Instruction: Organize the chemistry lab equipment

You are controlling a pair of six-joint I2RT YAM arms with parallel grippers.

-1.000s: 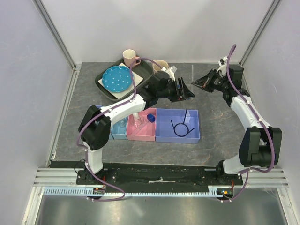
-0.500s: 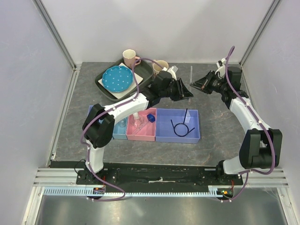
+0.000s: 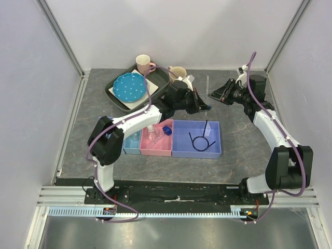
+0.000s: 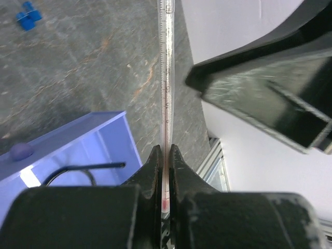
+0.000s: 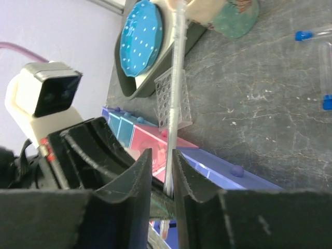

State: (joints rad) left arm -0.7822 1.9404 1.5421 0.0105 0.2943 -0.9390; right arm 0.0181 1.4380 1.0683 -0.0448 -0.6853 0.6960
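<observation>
A thin clear graduated glass rod (image 4: 165,78) with a red end stands between the fingertips of my left gripper (image 4: 165,150), which is shut on it. The same rod (image 5: 176,78) also runs between the jaws of my right gripper (image 5: 162,153), which stand slightly apart with a gap beside it. In the top view the two grippers meet over the table behind the bins, left gripper (image 3: 204,105) and right gripper (image 3: 215,94), with the rod (image 3: 207,84) sticking up between them. A black looped wire (image 3: 198,140) lies in the purple bin (image 3: 213,151).
A pink bin (image 3: 161,151) with small clear bottles and a teal bin (image 3: 130,150) adjoin the purple one. The dark tray (image 3: 113,96) holds a blue dotted plate (image 3: 129,86) and a pink mug (image 3: 143,64); a beige mug (image 3: 177,73) stands beside it. A clear welled tray (image 5: 171,101) and blue-capped tubes (image 5: 326,57) lie nearby.
My left gripper has closed onto the glass rod that the right gripper was holding. The right jaws have loosened around it. Both grippers drifted slightly left.
</observation>
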